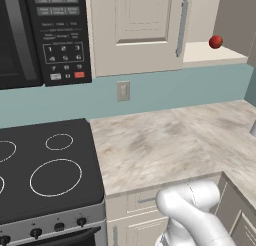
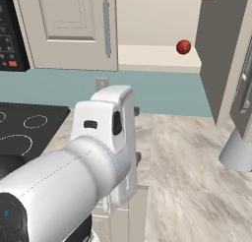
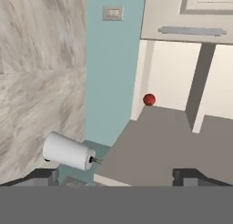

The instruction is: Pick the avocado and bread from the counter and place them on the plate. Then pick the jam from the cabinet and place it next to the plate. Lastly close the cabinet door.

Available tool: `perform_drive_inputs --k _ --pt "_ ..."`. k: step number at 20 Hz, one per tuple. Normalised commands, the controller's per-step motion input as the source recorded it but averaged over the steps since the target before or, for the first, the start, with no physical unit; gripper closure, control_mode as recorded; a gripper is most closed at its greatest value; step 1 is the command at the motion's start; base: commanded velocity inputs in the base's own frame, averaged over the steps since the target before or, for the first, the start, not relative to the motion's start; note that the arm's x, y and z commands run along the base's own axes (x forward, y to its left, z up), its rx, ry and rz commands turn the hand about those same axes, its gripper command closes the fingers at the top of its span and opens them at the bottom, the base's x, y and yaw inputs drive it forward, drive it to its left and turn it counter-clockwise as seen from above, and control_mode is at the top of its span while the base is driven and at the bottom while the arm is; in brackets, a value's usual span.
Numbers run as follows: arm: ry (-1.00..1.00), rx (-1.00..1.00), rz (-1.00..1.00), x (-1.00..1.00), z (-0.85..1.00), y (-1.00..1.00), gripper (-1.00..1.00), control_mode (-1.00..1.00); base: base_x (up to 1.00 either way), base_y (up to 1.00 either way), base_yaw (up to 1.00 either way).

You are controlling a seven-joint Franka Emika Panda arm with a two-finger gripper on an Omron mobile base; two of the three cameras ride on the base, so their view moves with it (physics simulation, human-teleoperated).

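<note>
Claw (image 3: pixel 116 175) fingers wide apart, holding nothing, rolled sideways facing the open cabinet (image 3: pixel 173 89). Stove (image 1: pixel 45 170) at left, bare marbled tabletop (image 1: pixel 165 140) beside it. Small red jam (image 1: pixel 215 41) on cabinet shelf, right.

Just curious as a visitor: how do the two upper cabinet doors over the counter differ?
The cream panelled cabinet door with the metal bar handle is shut flat; the other cabinet door is swung open, edge toward us, exposing a shelf holding a small red round jar. Both hang above the marbled counter.
</note>
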Motion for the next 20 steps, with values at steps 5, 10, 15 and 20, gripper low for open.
perform_drive_inputs --k 5,10,15,20 --pt "0.00 0.11 -0.17 -0.17 0.00 -0.13 -1.00 -1.00 0.00 0.00 0.00" --pt "0.00 0.13 -0.19 -0.10 0.00 -0.03 -1.00 -1.00 0.00 0.00 0.00" --pt "0.00 0.08 -0.18 -0.08 0.00 0.00 -1.00 -1.00 0.00 0.00 0.00" --pt "-0.02 0.04 -0.03 0.00 0.00 -0.09 -1.00 -1.00 0.00 0.00 0.00"
